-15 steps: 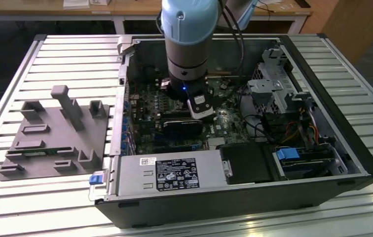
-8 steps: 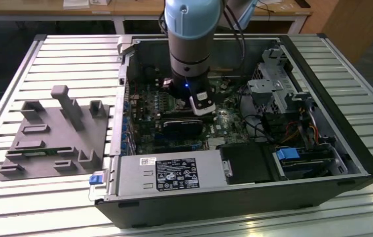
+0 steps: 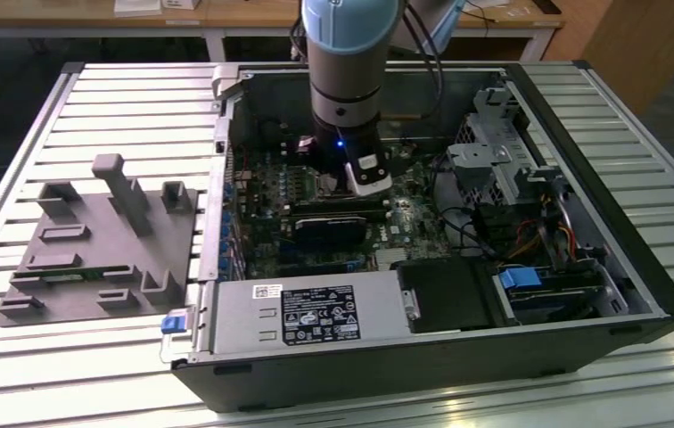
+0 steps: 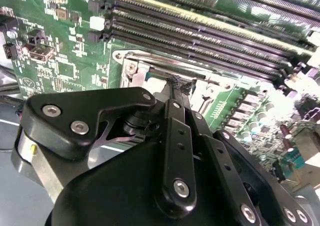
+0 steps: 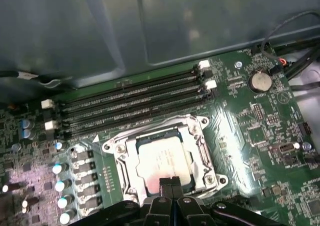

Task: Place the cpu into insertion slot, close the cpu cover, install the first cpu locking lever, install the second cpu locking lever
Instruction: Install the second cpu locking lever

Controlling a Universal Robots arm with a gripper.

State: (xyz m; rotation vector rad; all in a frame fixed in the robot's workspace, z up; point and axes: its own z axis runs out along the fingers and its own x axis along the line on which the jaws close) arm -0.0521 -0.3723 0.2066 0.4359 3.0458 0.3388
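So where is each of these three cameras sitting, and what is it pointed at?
Exterior view: off the arm, above the open computer case; the arm reaches down inside.
First wrist view: on the arm, facing the cpu under its cpu cover; gripper at the edge.
Second wrist view: behind the gripper, facing the board.
Both wrist views share the memory slots.

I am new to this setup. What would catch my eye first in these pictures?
The pincer stands low over the cpu, which lies in the insertion slot under the silver cpu cover, beside the long memory slots. In the exterior view, the arm reaches down into the open computer case.
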